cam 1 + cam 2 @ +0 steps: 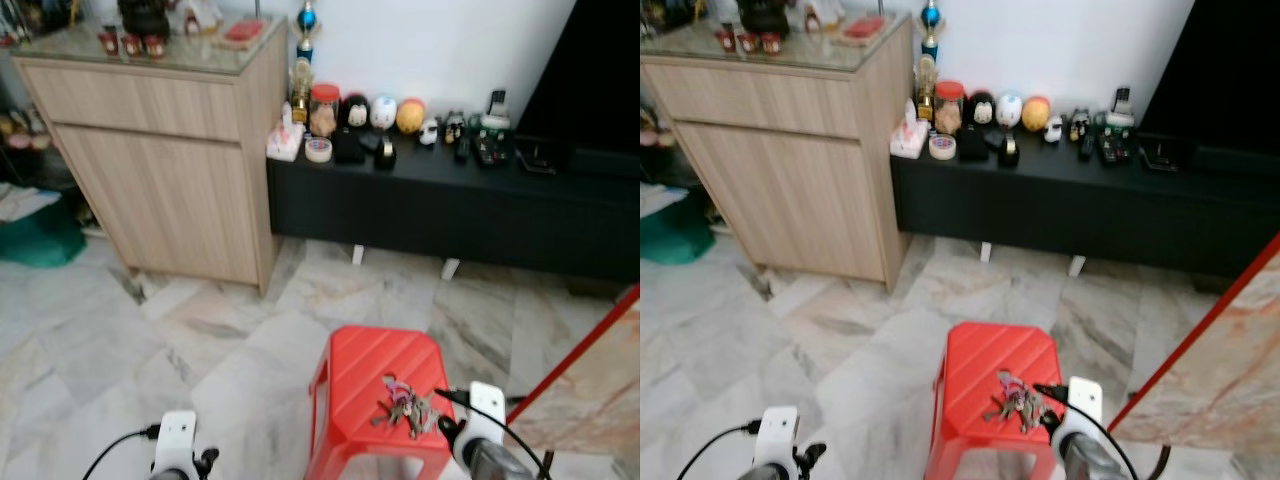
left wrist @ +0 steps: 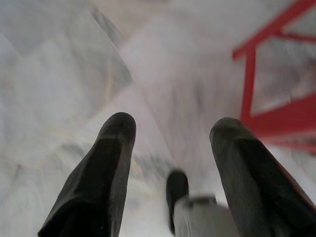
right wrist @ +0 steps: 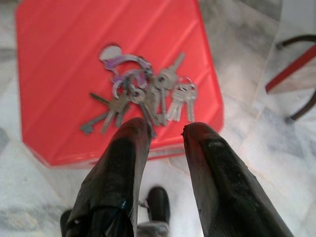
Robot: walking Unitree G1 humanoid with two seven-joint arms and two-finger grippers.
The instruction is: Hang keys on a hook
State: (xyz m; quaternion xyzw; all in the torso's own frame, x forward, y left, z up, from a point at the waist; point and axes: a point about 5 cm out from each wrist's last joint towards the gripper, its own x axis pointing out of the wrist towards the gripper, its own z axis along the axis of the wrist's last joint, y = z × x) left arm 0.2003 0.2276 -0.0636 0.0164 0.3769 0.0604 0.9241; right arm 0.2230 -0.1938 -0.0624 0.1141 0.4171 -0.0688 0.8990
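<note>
Our right hand [image 3: 165, 129] hangs just past the near edge of the red stool [image 3: 64, 74]. Its two black fingers [image 3: 121, 163] are a little apart and hold nothing. The keys [image 3: 143, 96] lie on top of the stool, just in front of our fingertips and not touching them. From the head views, the keys [image 1: 405, 405] sit near the front right part of the stool seat, close beside our right wrist.

The keys are a loose bunch of many gray metal keys on rings. They fan out flat on the red seat. One long dark key points away to one side. A few small silver keys lie together on the other side. A pale round tag and a bit of purple sit at the far end of the bunch.

Our left hand [image 2: 170, 131] hangs low over the marble floor [image 2: 59, 74], with its fingers wide apart and nothing between them. The stool's red legs are off to its side.
</note>
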